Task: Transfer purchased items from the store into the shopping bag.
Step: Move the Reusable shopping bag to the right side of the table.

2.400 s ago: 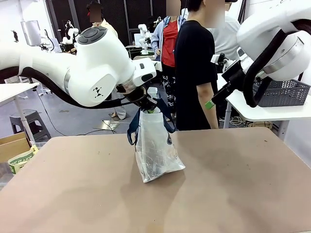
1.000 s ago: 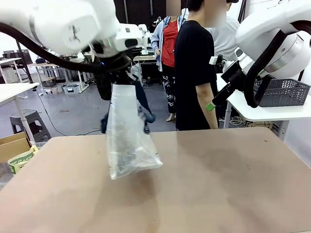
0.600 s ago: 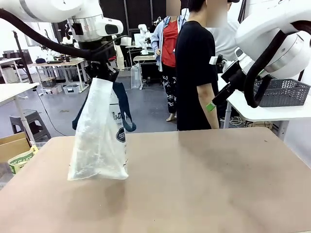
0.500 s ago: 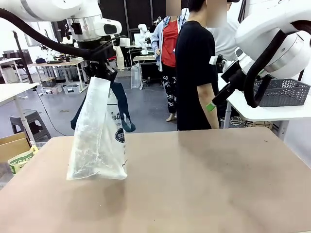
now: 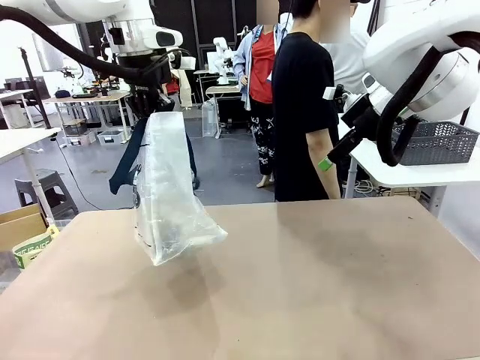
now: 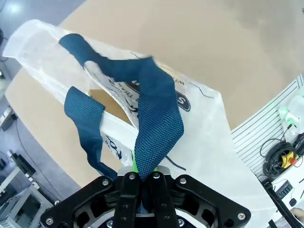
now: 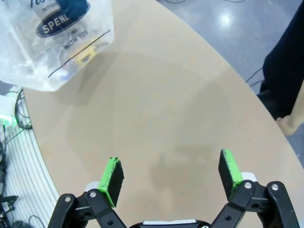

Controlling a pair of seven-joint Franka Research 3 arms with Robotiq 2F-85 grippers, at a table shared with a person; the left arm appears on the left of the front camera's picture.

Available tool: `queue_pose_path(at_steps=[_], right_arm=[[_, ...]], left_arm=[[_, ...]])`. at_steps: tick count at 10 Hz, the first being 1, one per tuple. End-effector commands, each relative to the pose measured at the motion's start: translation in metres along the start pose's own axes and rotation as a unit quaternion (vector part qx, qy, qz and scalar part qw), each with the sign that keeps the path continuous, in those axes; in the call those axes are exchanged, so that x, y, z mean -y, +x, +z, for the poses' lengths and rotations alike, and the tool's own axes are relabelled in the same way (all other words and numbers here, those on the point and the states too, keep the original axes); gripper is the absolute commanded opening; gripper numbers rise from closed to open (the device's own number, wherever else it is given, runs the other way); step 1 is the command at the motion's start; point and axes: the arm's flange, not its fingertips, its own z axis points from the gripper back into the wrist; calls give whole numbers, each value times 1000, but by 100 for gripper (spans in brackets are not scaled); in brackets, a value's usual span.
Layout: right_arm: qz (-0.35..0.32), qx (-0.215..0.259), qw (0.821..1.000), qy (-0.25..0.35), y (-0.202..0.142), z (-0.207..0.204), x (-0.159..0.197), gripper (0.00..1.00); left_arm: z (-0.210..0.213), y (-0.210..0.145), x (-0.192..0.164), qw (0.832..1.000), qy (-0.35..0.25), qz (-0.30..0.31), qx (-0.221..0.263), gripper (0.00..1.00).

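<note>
My left gripper (image 5: pixel 154 100) is shut on a navy strap (image 6: pixel 154 126) of the shopping bag (image 5: pixel 169 196), which hangs tilted over the table's left part. In the left wrist view the gripper (image 6: pixel 145 178) pinches that strap, and the clear bag (image 6: pixel 209 123) with its navy oval logo hangs below. The other strap (image 5: pixel 126 161) dangles loose. A small yellow and blue item (image 7: pixel 85 57) shows through the bag's wall (image 7: pixel 47 47). My right gripper (image 5: pixel 330 154) is raised at the right, open and holding nothing; in its wrist view it (image 7: pixel 172 171) looks down on bare table.
A person in a black shirt (image 5: pixel 304 112) stands at the table's far side, with a hand (image 7: pixel 289 125) near the edge. A dark grey lattice basket (image 5: pixel 439 142) sits on a white side table at the right. A cardboard box (image 5: pixel 22 225) lies left of the brown table (image 5: pixel 337 285).
The bag was lifted off the table's middle and carried left and up. In the last half second its bottom has swung right. The right arm has not moved.
</note>
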Motion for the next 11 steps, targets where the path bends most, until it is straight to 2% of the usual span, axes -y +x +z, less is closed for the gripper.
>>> queue_pose_path(at_steps=[1, 4, 5, 6, 8, 11], right_arm=[[-5, -6, 1000, 4, 2, 2, 1, 100], [-5, -6, 1000, 4, 2, 2, 1, 100], [-5, -6, 1000, 4, 2, 2, 1, 100], [-5, -6, 1000, 4, 2, 2, 1, 100], [-5, -6, 1000, 4, 2, 2, 1, 100], [-5, -6, 1000, 4, 2, 2, 1, 100]], left_arm=[[-3, -7, 4, 1000, -6, 2, -5, 0], [-8, 0, 2, 1000, -3, -1, -8, 0], [4, -7, -11, 997, 8, -77, 7, 0], [16, -11, -25, 995, 15, -99, 22, 0], [29, -24, -58, 986, -1, -165, 12, 0], [38, -48, -127, 981, -1, -192, 14, 0]])
